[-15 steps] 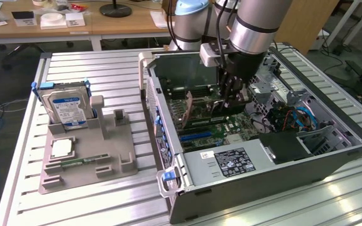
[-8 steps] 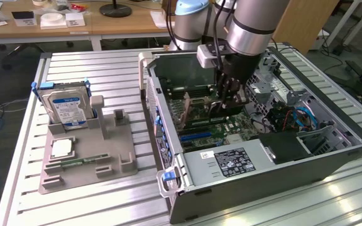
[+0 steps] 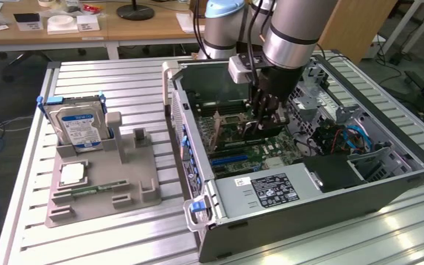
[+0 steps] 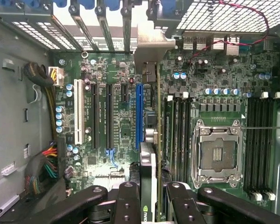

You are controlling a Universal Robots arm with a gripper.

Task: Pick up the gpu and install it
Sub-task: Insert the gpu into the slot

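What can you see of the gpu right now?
The gpu shows edge-on: thin green card, dark heatsink block with a logo, silver metal end bracket at its far end. The pincer clamps it from both sides, upright over the motherboard, beside the blue slot. Seated or not: unclear.

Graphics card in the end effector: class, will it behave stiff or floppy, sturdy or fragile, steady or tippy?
Probably stiff: the graphics card shows as a straight thin edge above the motherboard. Likely fragile, being a thin circuit board. It may pivot, since the end effector pinches only one end.
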